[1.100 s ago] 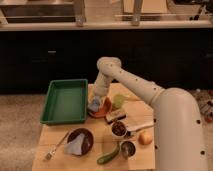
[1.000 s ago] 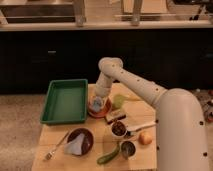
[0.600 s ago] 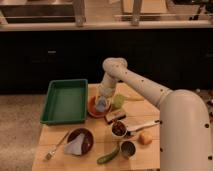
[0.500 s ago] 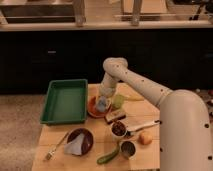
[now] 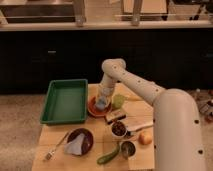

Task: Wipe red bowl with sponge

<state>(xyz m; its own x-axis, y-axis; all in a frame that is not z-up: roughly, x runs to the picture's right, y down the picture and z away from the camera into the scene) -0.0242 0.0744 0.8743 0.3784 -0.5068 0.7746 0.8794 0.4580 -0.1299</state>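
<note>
The red bowl (image 5: pixel 95 109) is a shallow orange-red bowl on the wooden table (image 5: pixel 50 137), just right of the green tray. My gripper (image 5: pixel 102 103) reaches down into it from the white arm. A small pale blue-grey sponge (image 5: pixel 102 105) sits at the gripper tip, inside the bowl. The arm hides the right part of the bowl.
A green tray (image 5: pixel 64 101) stands at the left. A dark bowl (image 5: pixel 85 139) holds a light blue cloth (image 5: pixel 74 147), with a fork (image 5: pixel 54 149) beside it. A tan and dark block (image 5: pixel 115 116), a green fruit (image 5: pixel 118 102), cups, an orange and a green vegetable lie right of centre.
The arm has shifted a little to the right over the red bowl, with the gripper still down inside it.
</note>
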